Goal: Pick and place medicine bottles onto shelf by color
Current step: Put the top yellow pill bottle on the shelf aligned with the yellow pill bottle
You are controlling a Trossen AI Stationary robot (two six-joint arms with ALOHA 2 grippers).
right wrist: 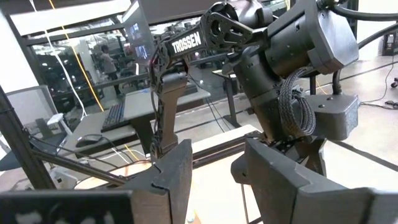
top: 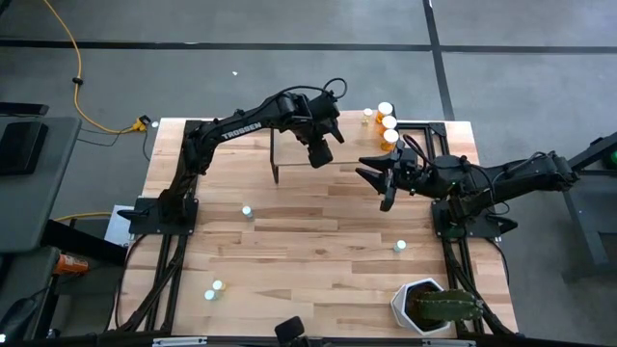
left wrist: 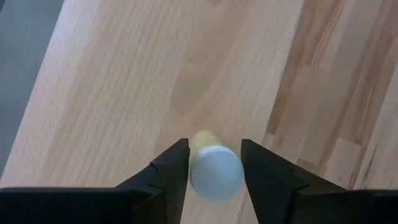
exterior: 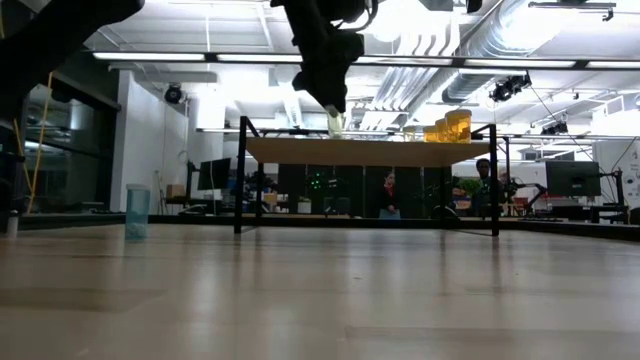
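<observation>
The left tool (left wrist: 214,171) pinched a pale yellowish bottle (left wrist: 211,163) with a round white cap, upright over the shelf (exterior: 370,151); the right tool (right wrist: 214,171) hung spread and empty.

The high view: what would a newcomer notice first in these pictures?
First, the left gripper above the shelf, with a pale bottle with a white cap between its fingers. Next, three orange bottles stand in a row at one end of the shelf, near the right gripper, which holds nothing. Some pale bottles wait scattered on the table, and a white plant pot stands at its corner.
</observation>
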